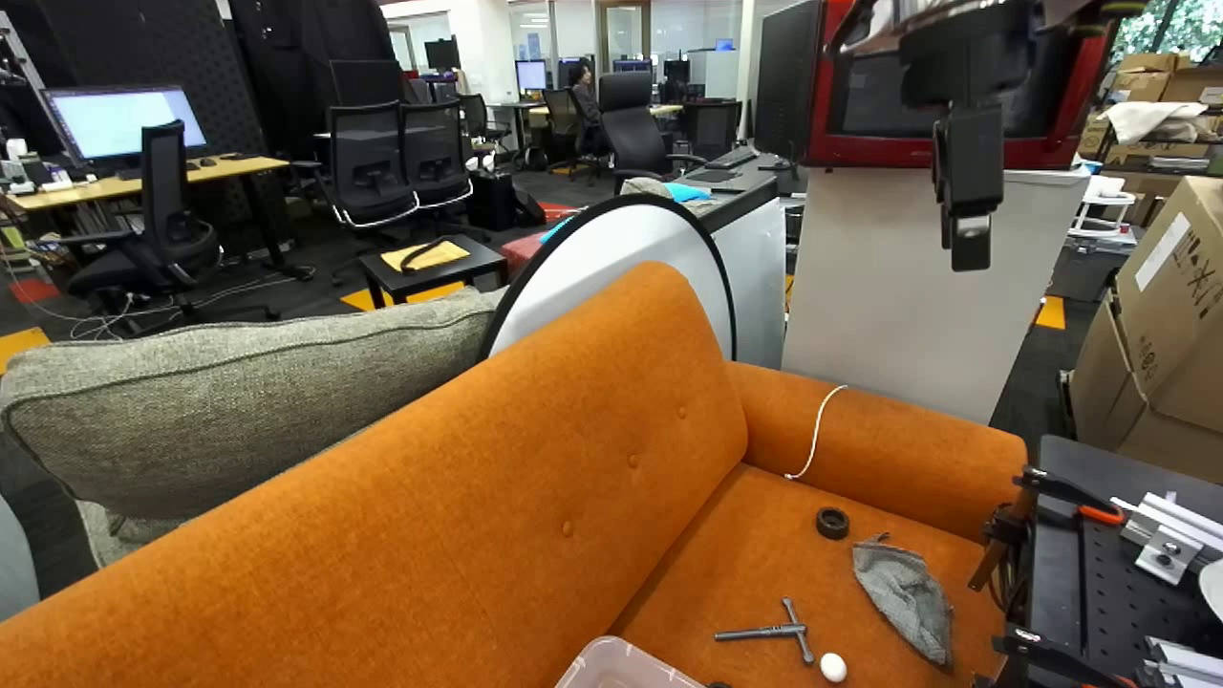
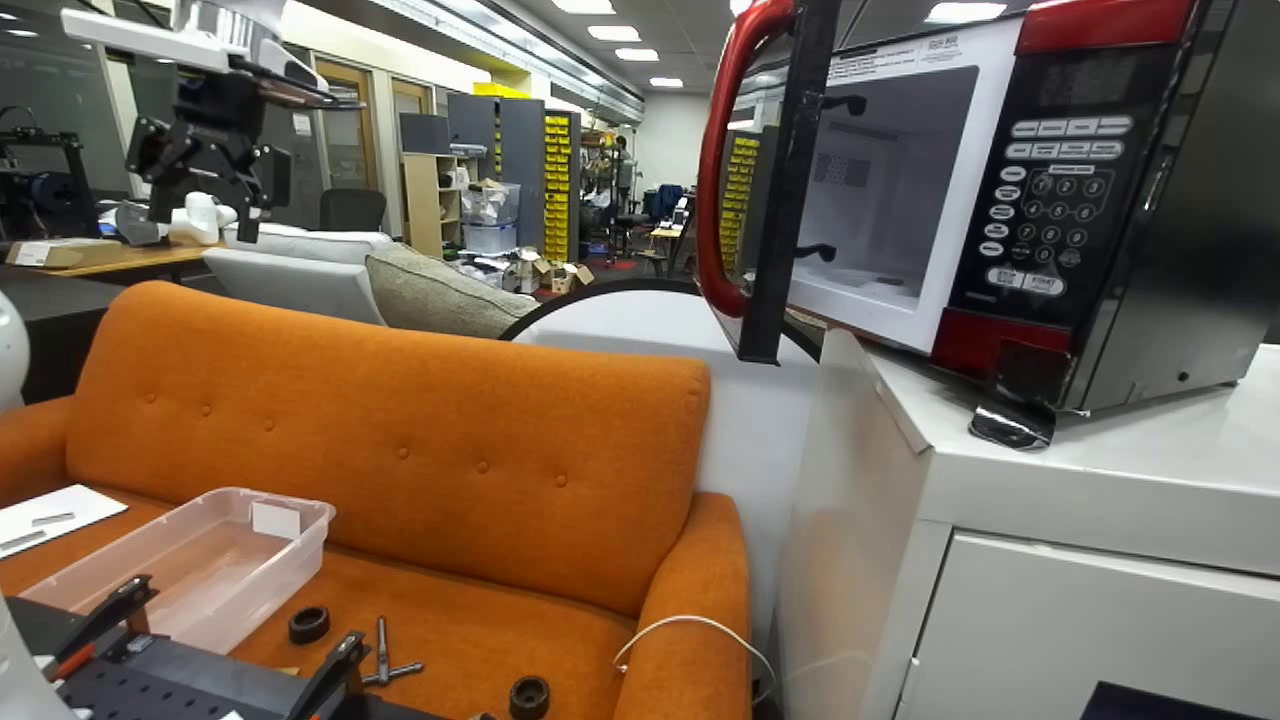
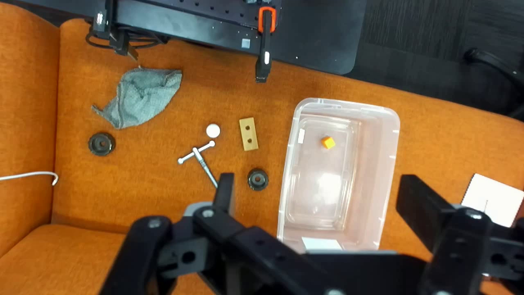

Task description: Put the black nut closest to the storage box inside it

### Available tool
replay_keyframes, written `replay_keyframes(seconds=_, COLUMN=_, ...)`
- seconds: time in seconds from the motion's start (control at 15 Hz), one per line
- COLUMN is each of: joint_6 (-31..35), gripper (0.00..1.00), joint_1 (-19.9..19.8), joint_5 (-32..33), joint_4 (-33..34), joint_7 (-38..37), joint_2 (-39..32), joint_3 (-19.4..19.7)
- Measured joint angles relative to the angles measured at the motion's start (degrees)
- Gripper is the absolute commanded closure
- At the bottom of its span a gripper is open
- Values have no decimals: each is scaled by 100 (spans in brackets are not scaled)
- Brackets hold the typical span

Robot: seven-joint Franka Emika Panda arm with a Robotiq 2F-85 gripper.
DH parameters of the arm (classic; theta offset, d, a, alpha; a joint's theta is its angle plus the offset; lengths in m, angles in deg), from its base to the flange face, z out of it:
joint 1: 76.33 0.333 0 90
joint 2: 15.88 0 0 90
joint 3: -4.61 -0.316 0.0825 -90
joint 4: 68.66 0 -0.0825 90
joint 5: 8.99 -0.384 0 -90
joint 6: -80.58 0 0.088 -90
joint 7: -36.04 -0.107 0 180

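Observation:
The black nut (image 3: 258, 179) closest to the storage box lies on the orange sofa, just beside the box's long side in the wrist view. It also shows in an exterior view (image 2: 308, 625). The storage box (image 3: 391, 164) is a clear, pale plastic tub; a small yellow block (image 3: 328, 142) lies inside it. The box also shows in an exterior view (image 2: 285, 585), and only its corner in an exterior view (image 1: 621, 659). My gripper (image 3: 318, 190) is open and empty, high above the sofa, its fingers spread wide over the box. It shows in both exterior views (image 1: 970, 253) (image 2: 205, 222).
A second black nut (image 3: 102, 144) lies farther off, near a grey cloth (image 3: 144, 96). A T-shaped metal tool (image 3: 203, 164), a white round piece (image 3: 213, 130) and a brass block (image 3: 248, 134) lie between. A black table with clamps (image 3: 265, 53) borders the sofa. A white notebook (image 3: 491, 198) lies beyond the box.

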Motion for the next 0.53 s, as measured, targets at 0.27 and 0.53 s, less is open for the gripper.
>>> replay_keyframes(seconds=0.27, joint_6=58, gripper=0, joint_1=-17, joint_5=-6, joint_4=-60, joint_7=1, joint_2=-161, joint_3=6)
replay_keyframes(seconds=0.53, joint_6=58, gripper=0, joint_1=-17, joint_5=-7, joint_4=-60, joint_7=1, joint_2=-112, joint_3=6)
